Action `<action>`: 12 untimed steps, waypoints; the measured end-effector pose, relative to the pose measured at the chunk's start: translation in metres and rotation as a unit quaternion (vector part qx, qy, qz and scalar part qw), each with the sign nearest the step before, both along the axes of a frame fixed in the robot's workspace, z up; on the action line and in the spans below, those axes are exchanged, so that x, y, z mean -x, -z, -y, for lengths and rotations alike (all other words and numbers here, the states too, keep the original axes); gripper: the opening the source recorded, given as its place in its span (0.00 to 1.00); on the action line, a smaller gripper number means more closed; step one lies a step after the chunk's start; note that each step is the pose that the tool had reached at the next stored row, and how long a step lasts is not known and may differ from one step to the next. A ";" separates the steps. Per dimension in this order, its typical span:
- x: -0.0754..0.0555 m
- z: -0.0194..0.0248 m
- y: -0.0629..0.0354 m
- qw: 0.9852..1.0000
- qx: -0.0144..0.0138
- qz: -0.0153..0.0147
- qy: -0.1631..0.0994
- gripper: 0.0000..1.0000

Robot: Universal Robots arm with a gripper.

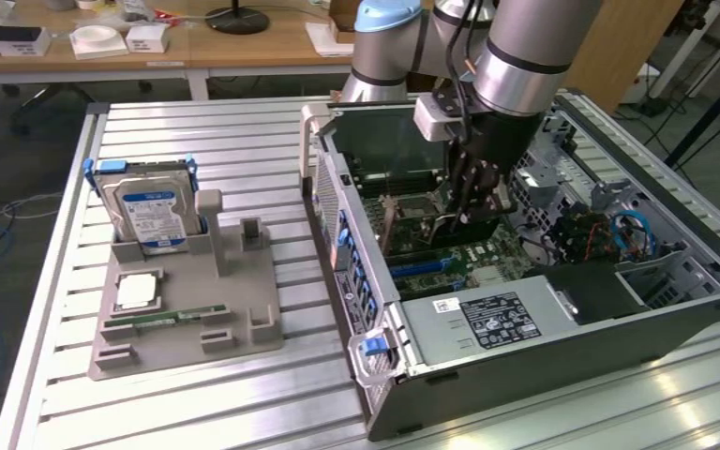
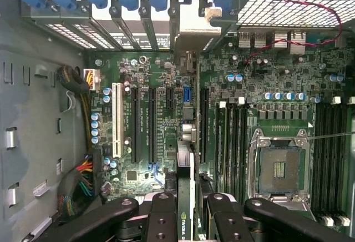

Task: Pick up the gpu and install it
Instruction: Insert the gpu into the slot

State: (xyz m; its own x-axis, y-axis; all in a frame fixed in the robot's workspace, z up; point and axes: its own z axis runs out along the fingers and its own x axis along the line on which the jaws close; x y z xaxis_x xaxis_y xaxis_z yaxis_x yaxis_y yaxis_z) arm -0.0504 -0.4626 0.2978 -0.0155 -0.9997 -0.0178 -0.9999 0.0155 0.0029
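The gpu (image 2: 186,170) is a thin dark card seen edge-on, with a green logo strip near my fingers (image 2: 162,220) and its silver bracket (image 2: 194,36) at the rear slot openings. My gripper (image 2: 191,206) is shut on it, one black finger on each side. The card hangs over the motherboard (image 2: 150,81) between the long black expansion slots (image 2: 135,125); whether it touches a slot I cannot tell. In the exterior view the gripper (image 1: 471,208) reaches down inside the open computer case (image 1: 610,309), with the gpu (image 1: 442,230) below it.
A CPU socket (image 2: 279,170) and memory slots (image 2: 236,142) lie beside the card. Cable bundles (image 2: 77,186) sit by the case wall. On the table, a grey holder (image 1: 247,328) carries a hard drive (image 1: 147,211), a memory stick (image 1: 166,319) and a CPU (image 1: 138,291).
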 end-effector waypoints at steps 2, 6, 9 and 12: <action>0.000 0.0000 0.0024 1.000 0.000 0.000 0.000 0.26; 0.005 0.0001 0.0069 1.000 0.000 0.000 0.000 0.26; 0.007 0.0001 0.0113 1.000 0.001 0.000 0.000 0.26; 0.009 -0.0001 0.0156 1.000 0.001 0.000 0.000 0.26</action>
State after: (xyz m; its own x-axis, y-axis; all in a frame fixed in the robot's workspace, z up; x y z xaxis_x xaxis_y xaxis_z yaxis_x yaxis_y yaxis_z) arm -0.0598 -0.4625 0.2822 -0.0157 -0.9997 -0.0168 -0.9999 0.0157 0.0029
